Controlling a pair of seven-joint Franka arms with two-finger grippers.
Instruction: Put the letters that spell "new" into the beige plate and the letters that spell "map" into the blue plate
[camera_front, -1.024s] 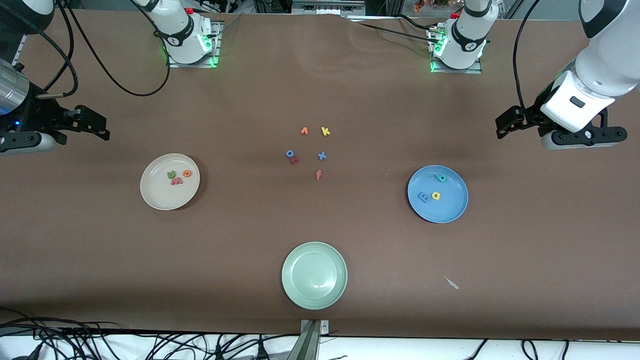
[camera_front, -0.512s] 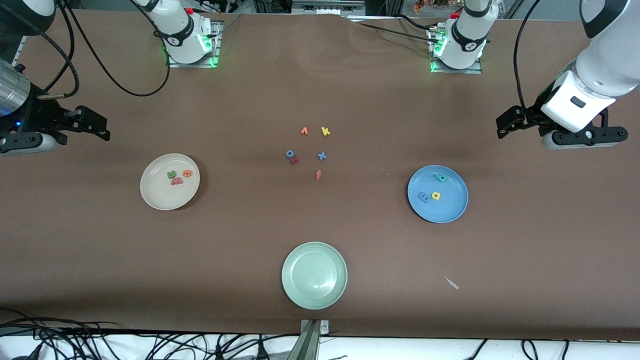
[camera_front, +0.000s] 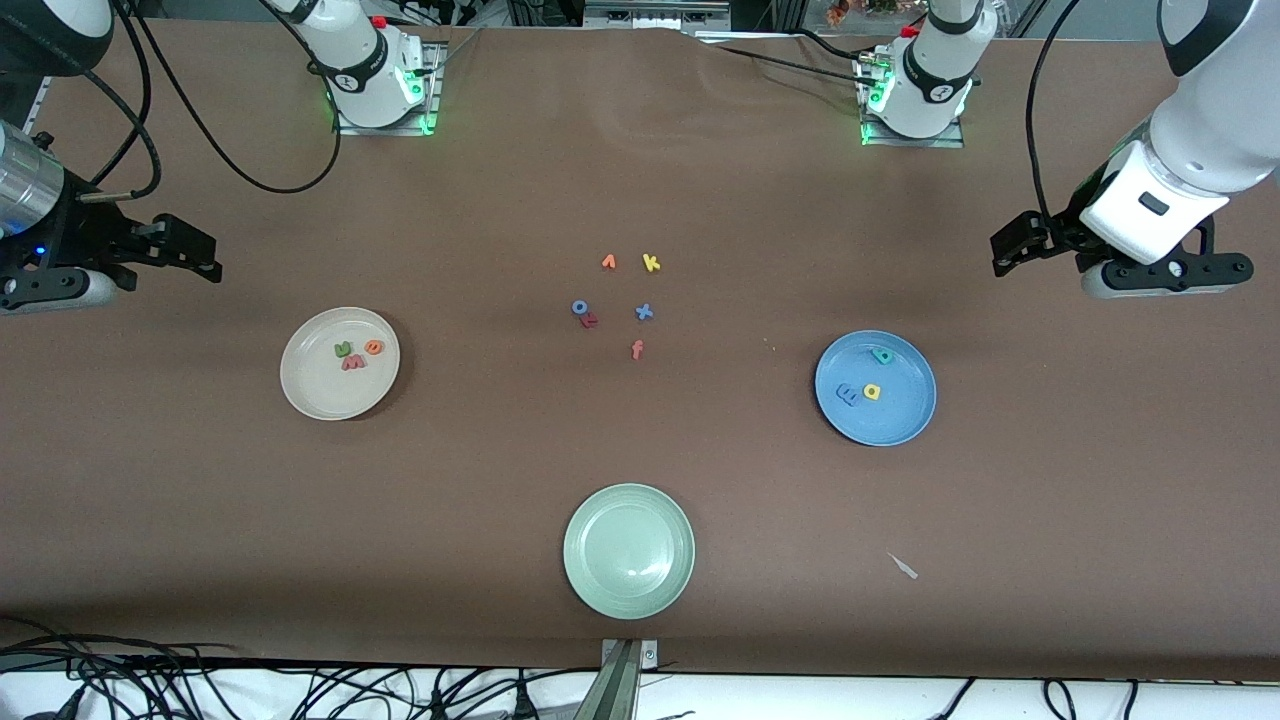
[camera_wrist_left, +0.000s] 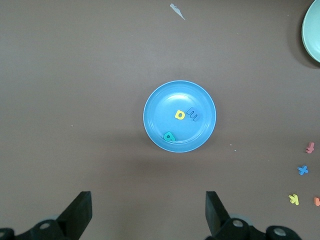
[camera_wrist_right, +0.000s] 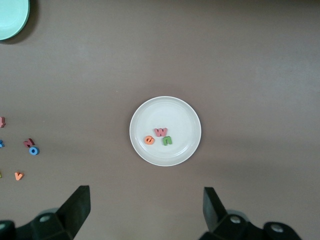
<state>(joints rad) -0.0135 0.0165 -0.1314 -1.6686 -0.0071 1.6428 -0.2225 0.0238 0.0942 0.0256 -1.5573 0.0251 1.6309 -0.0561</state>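
Note:
The beige plate holds the green n, the orange e and the pink-red w. The right wrist view shows the same plate with w, e and n. In the blue plate lie the teal p, yellow a and blue m. My left gripper hangs open and empty over bare table beside the blue plate. My right gripper hangs open and empty beside the beige plate.
A pale green plate sits near the front edge with nothing in it. Several loose letters lie mid-table: orange v, yellow k, blue o, red r, blue x, orange-red f. A white scrap lies near the green plate.
Both arms have crept only very slightly. The plates and letters have not moved, and both grippers stay open.

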